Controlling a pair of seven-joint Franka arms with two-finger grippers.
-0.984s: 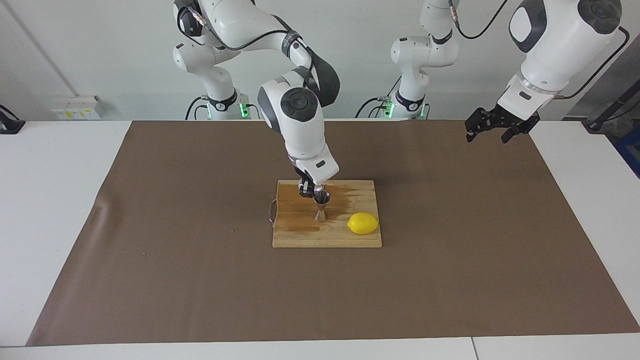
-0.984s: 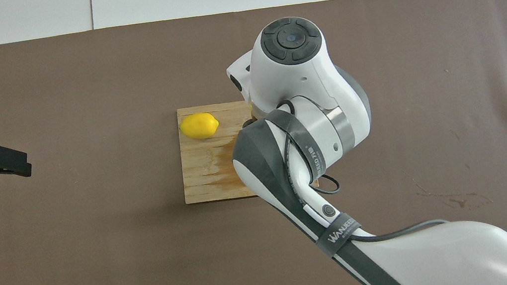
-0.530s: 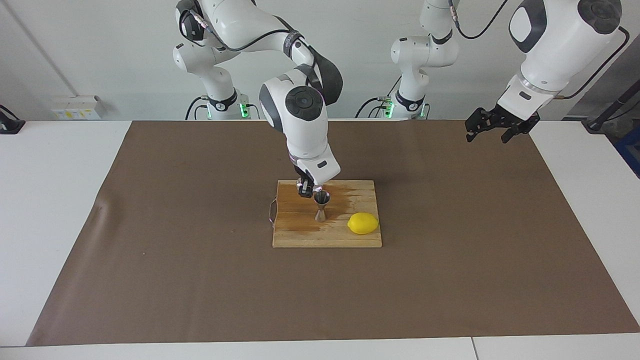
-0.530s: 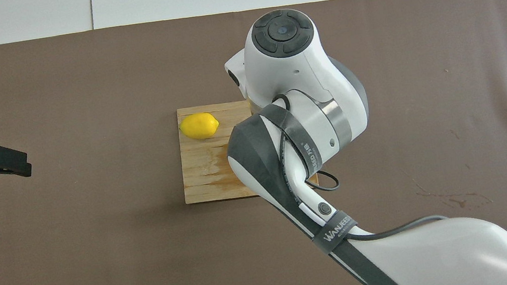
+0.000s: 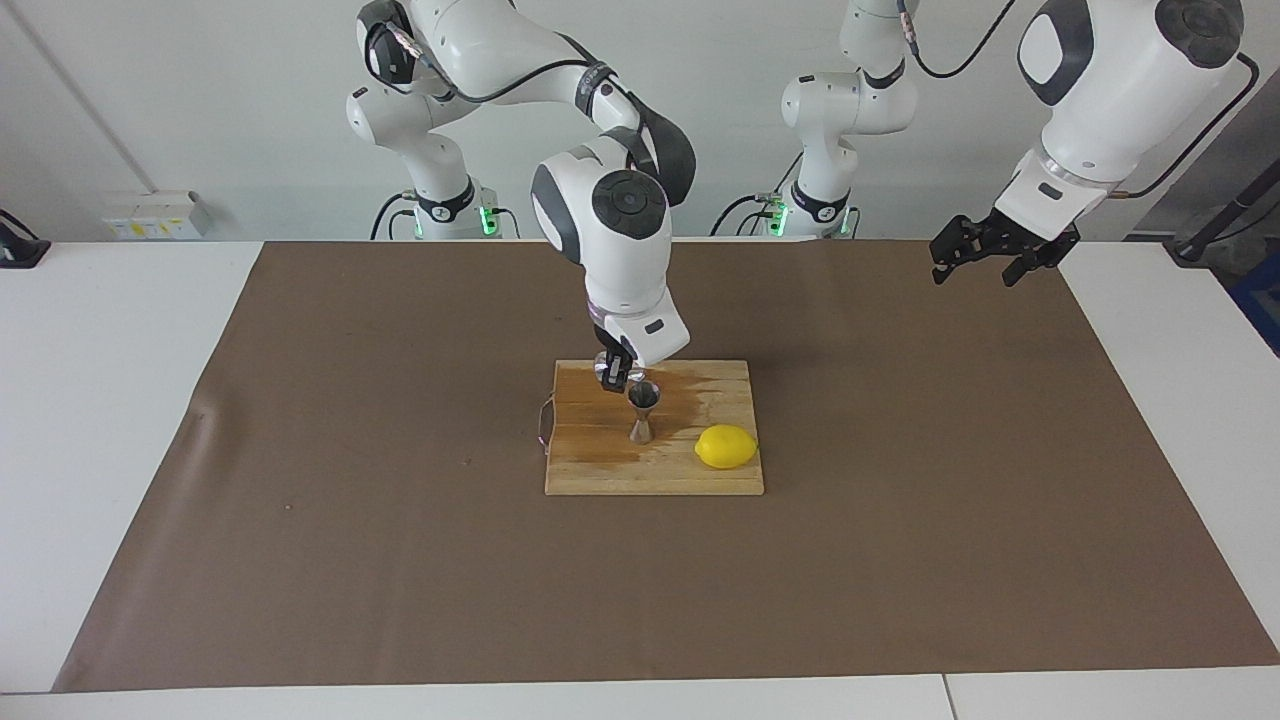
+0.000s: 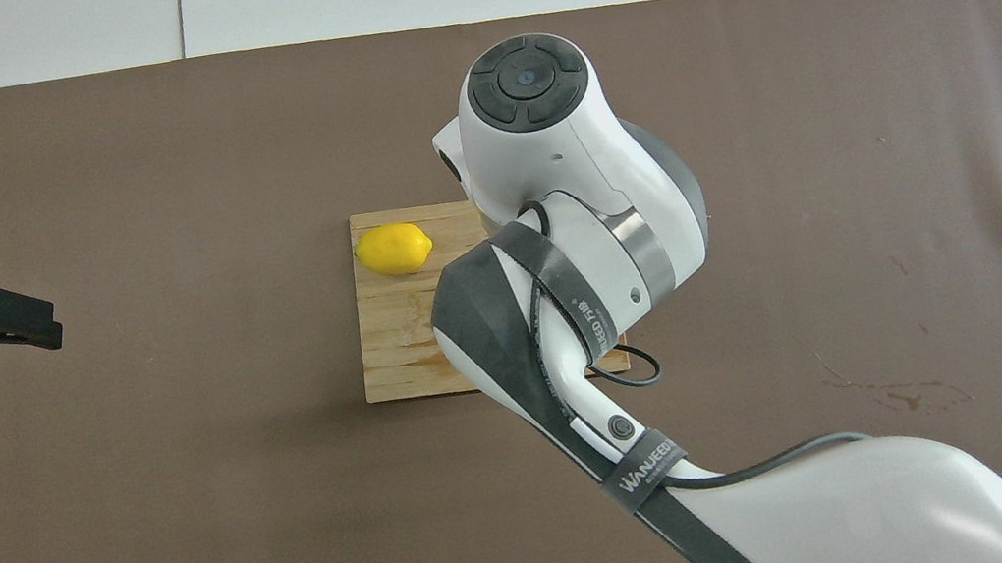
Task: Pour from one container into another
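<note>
Glass cup [image 5: 610, 368], tilted over the jigger [image 5: 642, 411]: I order what follows from largest to smallest. Worktop [image 5: 100, 420] with brown mat [image 5: 400, 560]; wooden board [image 5: 650, 475], stained wet; lemon [image 5: 726, 446] beside the jigger. My right claw [image 5: 615, 374], clamped on the cup, has tipped further over since a second ago, so I judge pouring still under way. Left claw [image 5: 985, 262] waits wide.
</note>
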